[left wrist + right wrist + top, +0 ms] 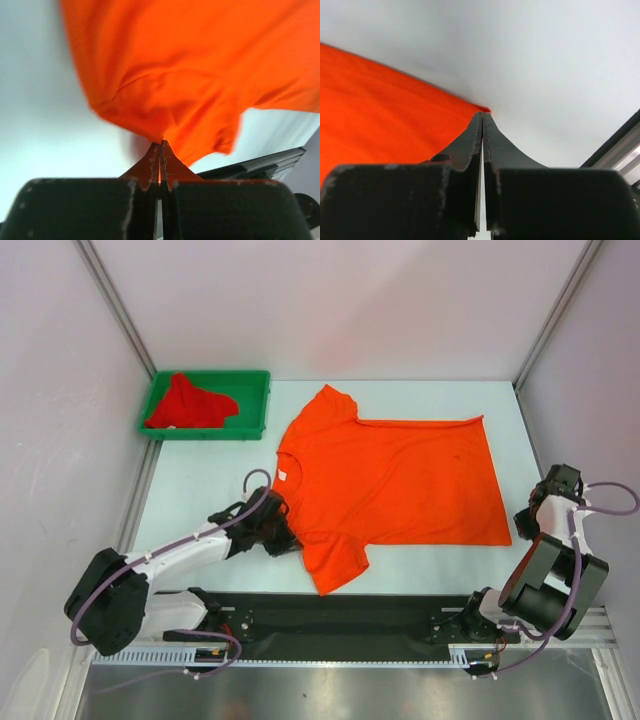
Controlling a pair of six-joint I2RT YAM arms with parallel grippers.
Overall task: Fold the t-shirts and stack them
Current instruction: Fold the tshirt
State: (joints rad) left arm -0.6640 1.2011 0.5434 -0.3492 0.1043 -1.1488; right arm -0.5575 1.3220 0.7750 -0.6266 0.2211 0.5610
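**Orange tee flat on the table, pinched at one end**

The pale table (200, 490) carries the orange t-shirt (400, 480), spread flat with its neck to the left and its hem to the right, one sleeve pointing away from the arms and one toward them. At the far left corner sits the green tray (255, 405), with the red t-shirt (190, 405) crumpled inside it. The left gripper (283, 537) is low at the near shoulder, its jaws together on a raised pinch of orange cloth. The right gripper (524, 525) has its jaws closed beside the near hem corner. A small white neck label (283, 476) shows at the collar.
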